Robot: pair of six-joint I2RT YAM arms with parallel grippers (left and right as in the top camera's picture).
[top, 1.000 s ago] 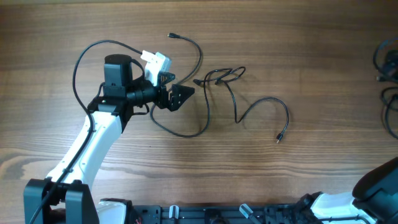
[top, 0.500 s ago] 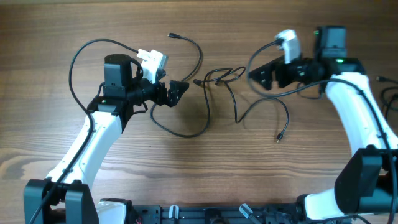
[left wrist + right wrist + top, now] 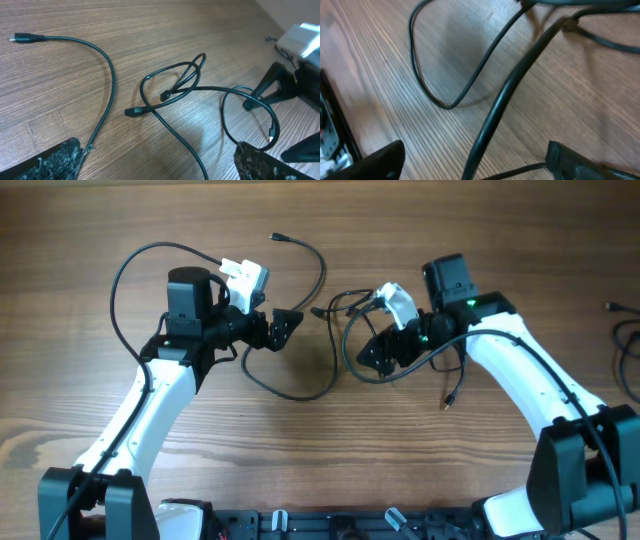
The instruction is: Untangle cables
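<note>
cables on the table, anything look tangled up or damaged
The cables are snarled between the left gripper and right gripper: thin strands loop through each other, with two plug ends sitting in the loops. No cut or frayed cord shows; the other stretches lie loose and flat.

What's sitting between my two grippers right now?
In the overhead view, strands of the cables run between the left gripper and the right gripper, with the knot just above that line.
</note>
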